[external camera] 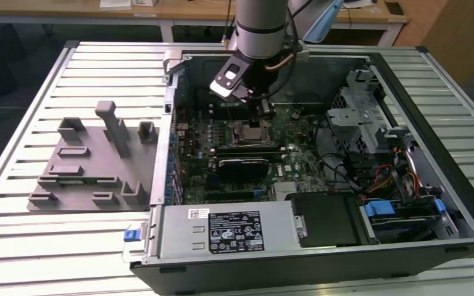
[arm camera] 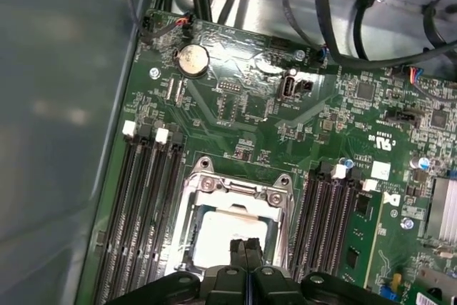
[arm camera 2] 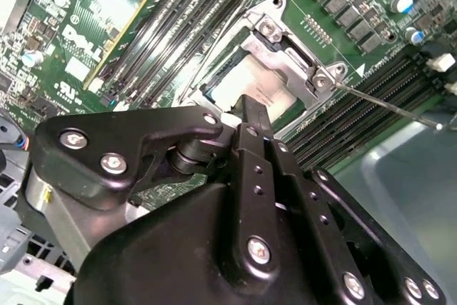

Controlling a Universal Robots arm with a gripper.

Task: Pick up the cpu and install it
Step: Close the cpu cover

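Silver-grey metal is showing inside the socket (arm camera: 239,189): the cpu (arm camera: 218,237) is lying flat within the socket's steel frame on the motherboard (arm camera: 243,105), seen in both wrist views (arm camera 2: 246,83). The gripper (arm camera: 246,248) is hanging straight over it with its two black fingers pressed together and nothing visible between them. Their tips are sitting at the chip's top plate, though actual contact cannot be told. In the exterior view the gripper (external camera: 258,105) is reaching down into the open computer case (external camera: 303,271), which is lying on its side.

The case is holding the motherboard (external camera: 295,160), a power supply (external camera: 229,231) along its near wall, a drive cage (external camera: 360,117) toward the exterior view's right, and a tangle of cables (external camera: 385,182) beside it.

The case is resting on a slatted metal table (external camera: 113,74). A grey plastic fixture (external camera: 93,163) with slots and posts is standing on the slats at the exterior view's left, apart from the case. Wooden desks (external camera: 179,9) are lining the room behind.

Rows of memory slots (arm camera: 146,205) are running along both sides of the socket, close against its frame. A thin lever rod (arm camera 2: 385,105) is angling away from one frame corner. The grey case wall (arm camera: 57,141) is rising just beyond one bank of slots, while the board past the coin cell (arm camera: 191,58) is lying low and open.
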